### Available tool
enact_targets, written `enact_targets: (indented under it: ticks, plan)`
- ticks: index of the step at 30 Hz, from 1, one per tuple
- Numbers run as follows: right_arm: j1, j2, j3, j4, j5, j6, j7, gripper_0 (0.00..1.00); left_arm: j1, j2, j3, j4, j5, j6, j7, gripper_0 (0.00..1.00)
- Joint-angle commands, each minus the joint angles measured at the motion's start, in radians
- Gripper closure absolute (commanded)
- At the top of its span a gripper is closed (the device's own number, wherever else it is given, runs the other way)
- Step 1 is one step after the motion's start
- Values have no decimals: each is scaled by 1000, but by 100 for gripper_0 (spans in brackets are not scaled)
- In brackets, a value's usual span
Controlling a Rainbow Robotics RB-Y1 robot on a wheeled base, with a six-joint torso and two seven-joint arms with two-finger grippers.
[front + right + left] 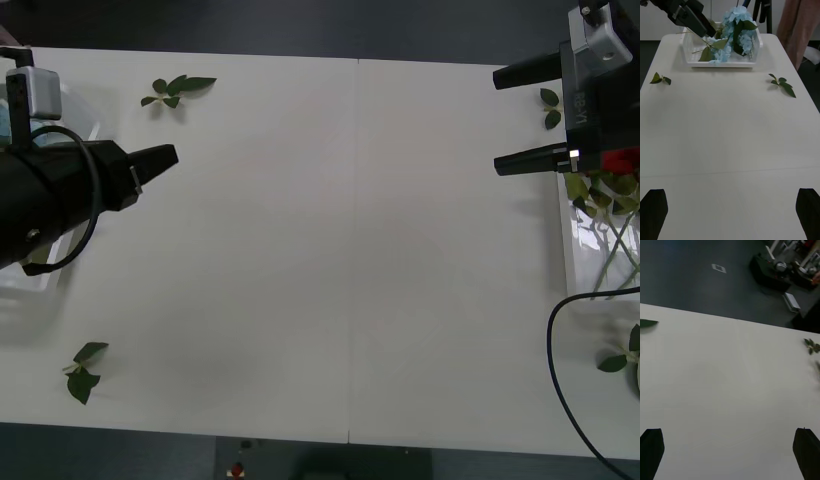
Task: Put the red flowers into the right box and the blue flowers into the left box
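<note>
White tabletop (350,260) stretched wide beneath both arms, its middle bare, with a few loose leaf sprigs (178,90) lying near the edges.

At the robot's left edge of the table sat the left box (752,52), a shallow translucent tray. The blue flowers (738,30) lay heaped inside it, pale ruffled heads and large green leaves rising above the rim. The left gripper (150,165) hovered just beside this tray on its inner side, pointing toward the table's centre; its dark fingers (651,450) stood spread wide and held nothing.

At the robot's right edge was the right box (580,250). Thin green stems and leaves showed inside it, along with a small patch of red that was probably one bloom of the red flowers (622,160), though the arm hid most of it. The right gripper (525,115) hovered at that tray's inner edge, fingers (653,213) parted and empty.

Judging from the bare table, the sorting looked complete or nearly so.

Such artificial flowers would likely be very light, with soft, crushable heads and thin, bendable stems. The safest hold would be on the stem just below the head, where the fingers can close firmly without flattening petals; a grip far down the stem would let the head droop and swing.
</note>
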Motion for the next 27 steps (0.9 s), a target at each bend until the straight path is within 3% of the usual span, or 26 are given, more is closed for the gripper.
enact_targets:
  ticks: [1, 9, 17, 27]
  plan:
    - [-31, -15, 0, -32, -1, -4, 9, 0, -9, 76, 18, -76, 143, -11, -140, 0]
    - [-31, -15, 0, -32, -1, -4, 9, 0, -89, 136, -10, -74, 546, -11, -404, 0]
    - [-31, -15, 0, -32, -1, -4, 9, 0, -233, 126, -105, 90, 950, 56, -821, 0]
    - [-31, -15, 0, -32, -1, -4, 9, 0, -300, 114, -179, 136, 1086, 93, -990, 0]
